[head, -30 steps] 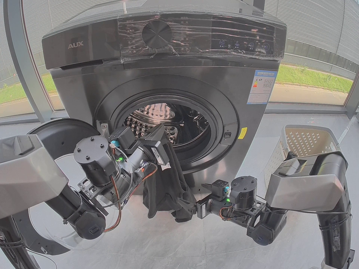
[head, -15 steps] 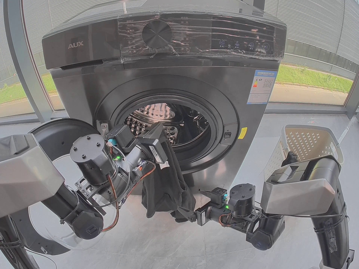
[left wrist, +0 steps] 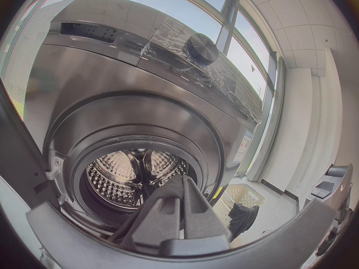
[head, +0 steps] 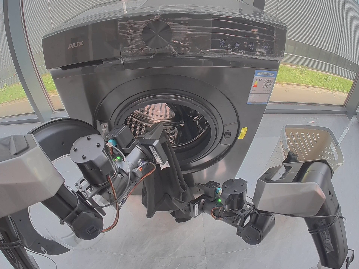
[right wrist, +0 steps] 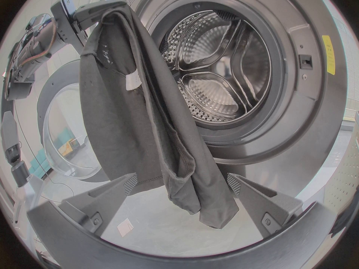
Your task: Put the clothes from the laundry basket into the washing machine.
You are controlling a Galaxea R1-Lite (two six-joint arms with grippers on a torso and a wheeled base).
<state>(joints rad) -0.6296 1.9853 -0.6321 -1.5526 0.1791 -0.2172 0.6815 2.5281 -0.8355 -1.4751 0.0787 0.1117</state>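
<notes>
Black left gripper [left wrist: 182, 185]: fingers closed on the top edge of a dark garment [right wrist: 123, 124], held at the drum [head: 168, 122] mouth so the cloth hangs clear of the floor [head: 168, 243]. Right gripper [right wrist: 179, 185]: jaws apart, one either side of the hanging hem, seemingly placed to gather the slack for loading. Washer [head: 224, 90] door [head: 56, 135]: swung wide. Basket [head: 312, 142]: on the right, one dark item [head: 291, 157] at its rim, yet to load.
</notes>
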